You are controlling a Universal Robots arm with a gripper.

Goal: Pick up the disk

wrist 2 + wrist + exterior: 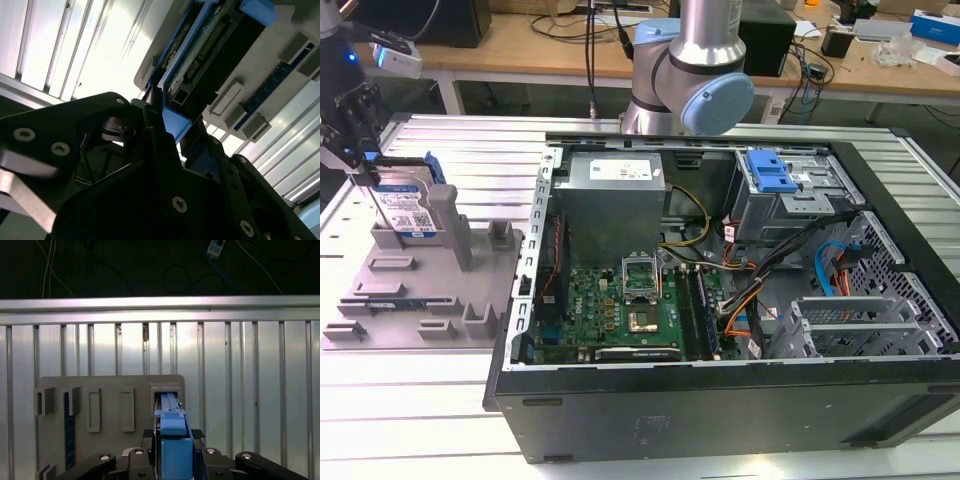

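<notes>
The disk (pixel 408 205) stands on edge in a slot at the back of the grey fixture tray (pixel 420 300), at the exterior view's far left; its white-and-blue label and a blue side rail face the camera. My gripper (pixel 372 180) reaches down from above onto the disk's left end. In the first wrist view the disk's blue rail (pixel 172 412) sits tight between the two black fingers of the gripper (pixel 176 450), which looks shut on it. The second wrist view shows the disk's connector edge (pixel 210 50) just past the gripper (pixel 167 125), with the tray (pixel 280 65) beneath. The disk still rests in the tray.
An open black computer case (pixel 720 300) fills the middle and right of the slatted metal table (pixel 420 420), right beside the tray. Inside it sits a blue-handled drive cage (pixel 770 175). The arm's base (pixel 690 70) rises behind the case. Grey posts (pixel 455 225) stand on the tray.
</notes>
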